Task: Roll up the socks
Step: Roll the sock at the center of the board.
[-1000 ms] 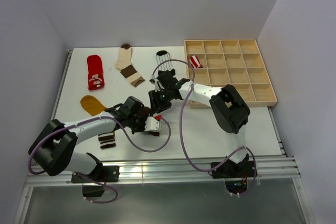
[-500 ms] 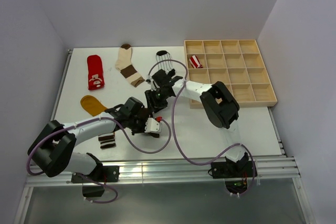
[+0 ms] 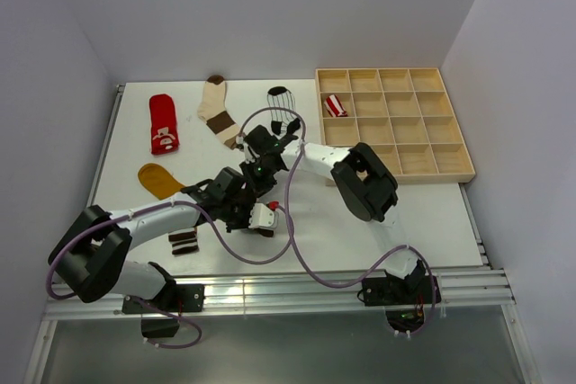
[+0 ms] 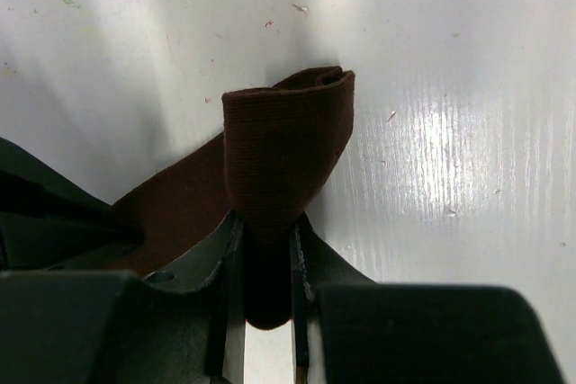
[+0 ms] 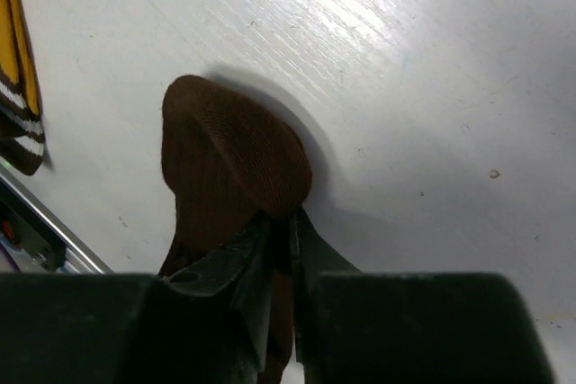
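Pinching the dark brown sock from two sides, both end effectors have hold of it near the middle of the table, towards its near edge. In the left wrist view, the left end effector is closed down to a narrow slit on a fold of the brown cloth. The fold stands up past the fingertips as a rounded loop, and a flat length of the sock runs off to the left on the table. In the right wrist view, the right end effector is likewise almost fully closed, gripping a thin edge of the sock. A domed bulge of cloth rests on the table just past its fingertips. From above, the two end effectors sit close together, the right one on the far side of the left one, and they hide most of the sock.

The mustard sock lies to their left and passes under the left arm, its striped cuff showing on the arm's near side. Towards the far edge of the table lie the red sock with a white pattern, the cream-and-brown sock and the white sock with black stripes, each flat and apart from the others. At the right stands a wooden tray divided into compartments. The red-white striped sock sits as a small bundle in its leftmost column, second row from the far side.
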